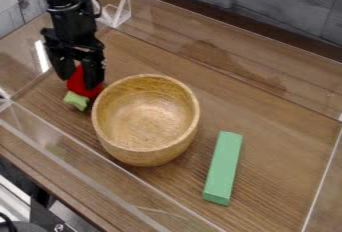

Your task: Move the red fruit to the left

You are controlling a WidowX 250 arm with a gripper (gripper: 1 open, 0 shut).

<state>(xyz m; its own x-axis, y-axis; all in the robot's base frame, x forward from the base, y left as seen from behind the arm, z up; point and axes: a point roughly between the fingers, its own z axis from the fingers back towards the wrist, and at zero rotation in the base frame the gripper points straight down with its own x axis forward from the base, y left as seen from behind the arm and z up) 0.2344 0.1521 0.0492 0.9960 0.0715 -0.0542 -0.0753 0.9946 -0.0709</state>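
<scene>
The red fruit (pixel 90 80) is small, round and bright red, with a green leafy piece (pixel 78 101) at its lower left. It lies on the wooden table just left of the wooden bowl (pixel 146 118). My black gripper (pixel 76 73) points straight down over it, open, with one finger (pixel 58 64) left of the fruit and the other finger (pixel 96 73) across its right side. The fruit's top is partly hidden by the fingers. Whether the fingers touch the fruit cannot be told.
A long green block (pixel 223 166) lies right of the bowl. Clear acrylic walls (pixel 40 131) fence the table along the front, left and right edges. A small clear bracket (pixel 118 11) stands at the back left.
</scene>
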